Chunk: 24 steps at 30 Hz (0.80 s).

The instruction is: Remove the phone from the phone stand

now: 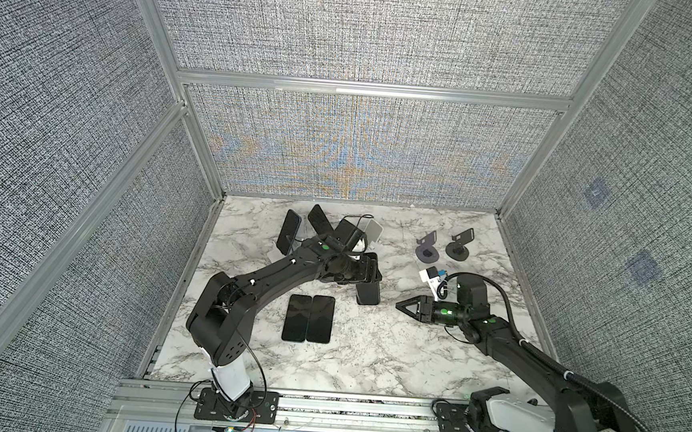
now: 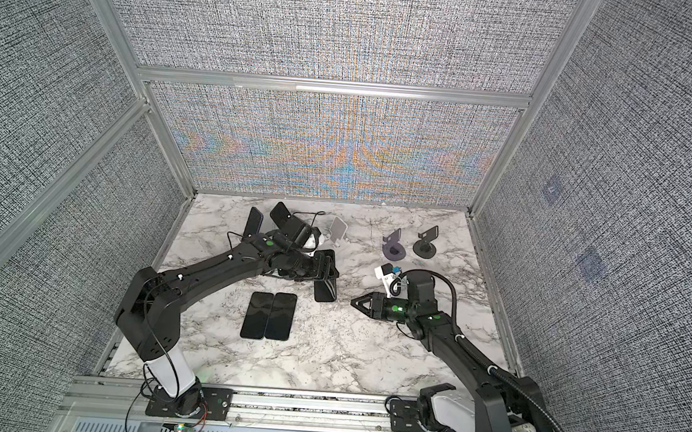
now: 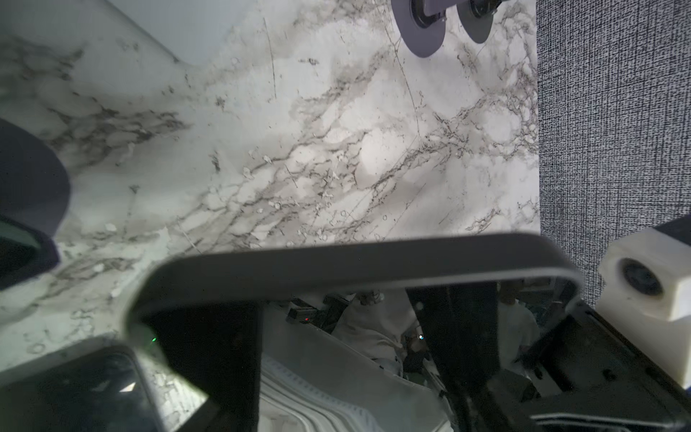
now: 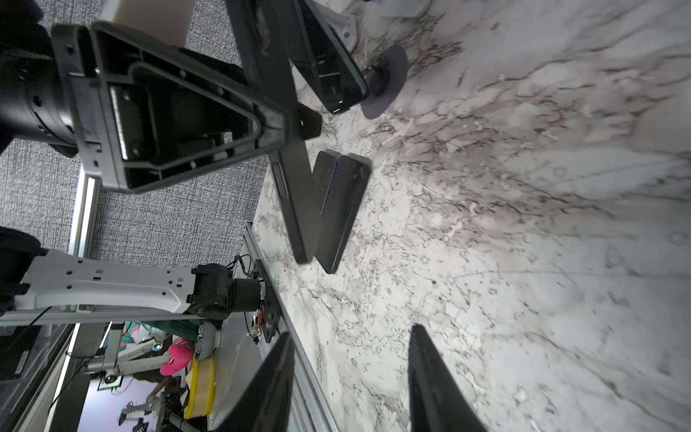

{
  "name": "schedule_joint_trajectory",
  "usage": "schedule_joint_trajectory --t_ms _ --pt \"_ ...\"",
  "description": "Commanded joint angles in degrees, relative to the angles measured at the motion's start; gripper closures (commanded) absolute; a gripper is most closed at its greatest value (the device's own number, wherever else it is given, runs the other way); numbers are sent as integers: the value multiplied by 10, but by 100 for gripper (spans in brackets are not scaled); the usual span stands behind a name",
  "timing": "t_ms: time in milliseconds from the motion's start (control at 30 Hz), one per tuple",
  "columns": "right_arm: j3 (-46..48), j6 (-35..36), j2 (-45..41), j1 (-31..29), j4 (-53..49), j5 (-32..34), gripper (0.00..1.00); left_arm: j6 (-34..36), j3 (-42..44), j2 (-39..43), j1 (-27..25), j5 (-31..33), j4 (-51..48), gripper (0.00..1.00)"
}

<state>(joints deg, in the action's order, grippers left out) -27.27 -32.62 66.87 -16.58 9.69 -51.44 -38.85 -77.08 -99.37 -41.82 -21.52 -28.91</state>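
Phone: the black phone [image 1: 368,293] [image 2: 325,290] hangs nearly upright over the middle of the marble table [image 1: 368,352]. It is clear of every stand. I cannot tell whether its lower end touches the table.
Left gripper: the left gripper [image 1: 373,274] [image 2: 328,268] is clamped on the phone's upper part. In the right wrist view its black finger frame [image 4: 179,112] sits against the dark slab [image 4: 297,194].
Left wrist view: the phone's rounded grey edge [image 3: 374,262] runs across the frame between the fingers.
Right gripper: the right gripper [image 1: 401,307] [image 4: 351,329] is low over the table to the right of the phone. It points toward the phone and is apart from it. Its fingers stand apart with only marble between them.
Flat phones: two dark phones [image 1: 308,318] [image 2: 268,316] lie face up, side by side and touching, in front of the held one.
Loaded stands: at the back left, several dark phones [image 1: 289,232] lean on stands behind the left arm.
Silver stand: a pale stand [image 1: 374,229] is just right of that cluster.
Round-base stands: a grey-purple stand [image 1: 427,250] and a black stand [image 1: 459,246] sit side by side at the back right.
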Motion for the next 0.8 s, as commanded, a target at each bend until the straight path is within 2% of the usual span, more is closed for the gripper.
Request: schedule_joint_trajectory --t_ms 0,167,500,767 --pt "-1 -18 23 -15 102 -10 64 -36 4 2 -12 -4 19 90" --pt "-9 -31 54 -37 142 1 70 -48 11 -6 -19 -15 40 90" --pt "-15 -62 109 -83 208 41 72 -45 7 -9 -22 -20 44 87" --pt "-14 -99 152 -106 283 71 84 -55 24 0 -25 -28 60 84"
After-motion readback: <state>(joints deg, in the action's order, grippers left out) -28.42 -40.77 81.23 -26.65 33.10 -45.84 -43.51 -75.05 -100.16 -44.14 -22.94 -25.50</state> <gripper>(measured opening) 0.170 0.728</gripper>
